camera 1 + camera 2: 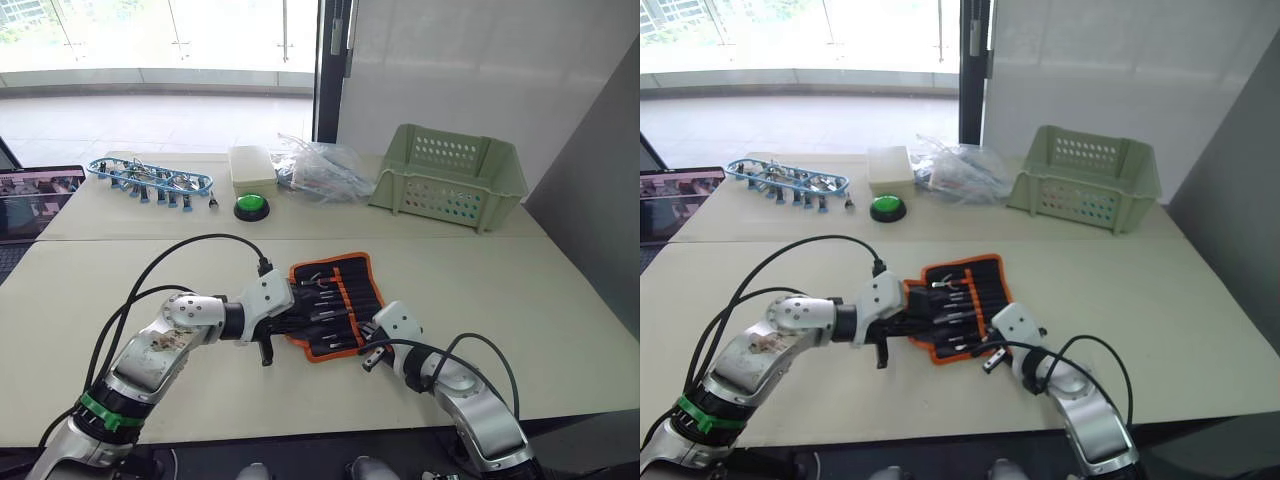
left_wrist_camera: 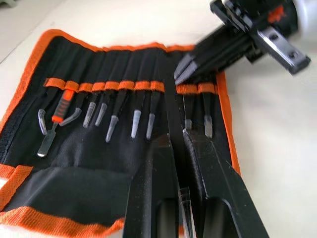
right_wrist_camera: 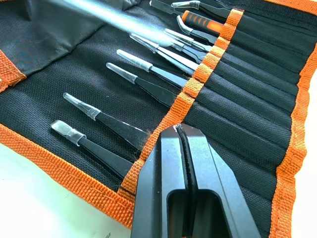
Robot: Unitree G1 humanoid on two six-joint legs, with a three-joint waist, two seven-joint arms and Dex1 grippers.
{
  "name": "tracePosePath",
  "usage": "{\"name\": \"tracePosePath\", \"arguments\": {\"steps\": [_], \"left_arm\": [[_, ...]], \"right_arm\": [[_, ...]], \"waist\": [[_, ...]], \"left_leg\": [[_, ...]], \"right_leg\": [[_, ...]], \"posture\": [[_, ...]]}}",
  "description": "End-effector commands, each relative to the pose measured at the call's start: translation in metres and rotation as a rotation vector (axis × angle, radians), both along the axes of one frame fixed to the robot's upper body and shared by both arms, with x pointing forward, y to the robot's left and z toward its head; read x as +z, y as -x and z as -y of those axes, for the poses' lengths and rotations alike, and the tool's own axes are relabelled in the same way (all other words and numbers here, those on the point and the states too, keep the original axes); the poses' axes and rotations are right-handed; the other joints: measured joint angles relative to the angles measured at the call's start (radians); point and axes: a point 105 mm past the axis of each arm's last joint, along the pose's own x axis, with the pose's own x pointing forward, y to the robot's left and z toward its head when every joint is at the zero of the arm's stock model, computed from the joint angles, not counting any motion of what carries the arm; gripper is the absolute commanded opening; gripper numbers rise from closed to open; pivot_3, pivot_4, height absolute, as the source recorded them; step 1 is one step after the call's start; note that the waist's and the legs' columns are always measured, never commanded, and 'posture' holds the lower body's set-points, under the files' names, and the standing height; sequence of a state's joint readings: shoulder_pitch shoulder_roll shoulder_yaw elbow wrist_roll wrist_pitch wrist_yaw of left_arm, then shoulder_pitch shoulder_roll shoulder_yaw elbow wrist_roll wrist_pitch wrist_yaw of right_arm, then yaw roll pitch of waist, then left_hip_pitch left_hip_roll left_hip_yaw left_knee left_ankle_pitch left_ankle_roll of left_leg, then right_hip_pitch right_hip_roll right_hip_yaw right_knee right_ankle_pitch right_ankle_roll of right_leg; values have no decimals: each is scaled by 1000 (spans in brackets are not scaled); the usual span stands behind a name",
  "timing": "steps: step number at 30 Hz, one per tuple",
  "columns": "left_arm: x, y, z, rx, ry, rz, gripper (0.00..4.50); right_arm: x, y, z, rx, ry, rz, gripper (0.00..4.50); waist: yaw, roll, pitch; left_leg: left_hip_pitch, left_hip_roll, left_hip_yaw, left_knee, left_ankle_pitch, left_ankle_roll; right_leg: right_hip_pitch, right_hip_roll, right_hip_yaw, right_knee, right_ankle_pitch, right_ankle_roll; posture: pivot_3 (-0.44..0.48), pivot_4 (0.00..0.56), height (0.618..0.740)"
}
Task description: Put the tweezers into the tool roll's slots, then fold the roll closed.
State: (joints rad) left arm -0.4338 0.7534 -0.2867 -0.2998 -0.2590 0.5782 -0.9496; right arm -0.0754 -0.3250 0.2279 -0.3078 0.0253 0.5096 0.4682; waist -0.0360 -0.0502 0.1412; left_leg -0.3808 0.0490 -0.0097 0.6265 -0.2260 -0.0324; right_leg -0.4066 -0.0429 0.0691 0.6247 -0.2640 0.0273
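Observation:
The tool roll (image 1: 355, 285) lies open on the table, its orange edging all around. Several tweezers (image 2: 136, 116) stand in the slots (image 3: 247, 99) under an orange band, clear-capped tips sticking out. My left gripper (image 2: 179, 136) is over the roll's near-left part, shut on a slim black tweezer (image 2: 169, 106) that reaches across the band toward the slots. My right gripper (image 3: 179, 128) is shut, its tips at the orange band on the roll's right side; the left wrist view shows the right gripper (image 2: 182, 74) beside the held tweezer.
A pale green basket (image 1: 450, 180) stands at the back right. A clear plastic bag (image 1: 325, 170), a white box (image 1: 252, 168), a green button (image 1: 251, 206) and a blue oval hanger with clothes pegs line the back. A laptop (image 1: 30, 205) sits far left.

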Motion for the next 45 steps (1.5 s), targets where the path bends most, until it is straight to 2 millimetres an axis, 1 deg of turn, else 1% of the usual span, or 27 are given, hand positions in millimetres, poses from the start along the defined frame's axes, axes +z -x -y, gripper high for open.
{"name": "tracePosePath", "arguments": {"steps": [1, 5, 9, 13, 18, 29, 33, 36, 40, 45], "left_arm": [[-2, -1, -1, -25, -90, 27, 41], [-7, -5, 3, -38, -129, 50, 41], [-8, -3, 9, -54, -116, 43, 41], [-11, -5, 11, -67, -138, 63, 41], [-9, -6, 17, -107, -138, 77, 41], [-9, -12, 26, -213, -178, 74, 41], [-10, -14, 33, -242, -187, 76, 41], [-11, -17, 35, -241, -192, 73, 41], [-11, -25, 42, -224, -204, 95, 41], [-11, -26, 46, -219, -199, 101, 41]], "right_arm": [[-57, 21, 12, -46, 68, -234, 0], [-57, 23, 11, -51, 64, -236, 0], [-57, 25, 11, -57, 59, -237, 0], [-58, 31, 11, -54, 58, -241, 0], [-61, 39, 12, -59, 58, -257, 0], [-61, 38, 11, -77, 49, -259, 0], [-61, 38, 12, -91, 46, -257, 0], [-60, 38, 12, -97, 43, -256, 0], [-60, 39, 12, -104, 40, -256, 0], [-60, 40, 13, -110, 40, -256, 0]], "waist": [[1, 1, 0], [4, 0, 1], [7, 0, 1], [14, -1, 0], [21, -3, -1], [21, -4, -2], [22, -4, -3], [21, -4, -3], [23, -5, -3], [22, -4, -3]], "left_leg": [[0, 0, 0, 0, 0, 0], [-2, 0, 0, 0, 0, 0], [-2, 0, 0, 0, 0, 0], [-2, 0, 0, 0, 0, 1], [-2, 0, 0, 0, -1, 1], [-2, 0, 0, 1, -1, 1], [-2, 0, 0, 1, -1, 1], [-2, 0, 0, 2, -1, 2], [-2, -1, 0, 2, -1, 2], [-2, -1, -1, 3, -1, 2]], "right_leg": [[0, 0, 0, 0, 0, 0], [-1, 0, 0, 0, 0, 2], [-1, 0, 0, 0, 1, 2], [-1, 0, 0, 0, 1, 3], [-1, 0, 0, 0, 1, 4], [-1, 1, 0, 2, 0, 3], [0, 1, 0, 2, 0, 4], [0, 1, 0, 2, 1, 4], [0, 1, 0, 3, 1, 4], [0, 1, 0, 4, 1, 4]], "posture": [[0, 150, 725], [0, 150, 725], [0, 150, 725], [0, 150, 725], [0, 150, 725], [0, 150, 725], [0, 150, 725], [0, 150, 725], [0, 150, 725], [0, 150, 725]]}}
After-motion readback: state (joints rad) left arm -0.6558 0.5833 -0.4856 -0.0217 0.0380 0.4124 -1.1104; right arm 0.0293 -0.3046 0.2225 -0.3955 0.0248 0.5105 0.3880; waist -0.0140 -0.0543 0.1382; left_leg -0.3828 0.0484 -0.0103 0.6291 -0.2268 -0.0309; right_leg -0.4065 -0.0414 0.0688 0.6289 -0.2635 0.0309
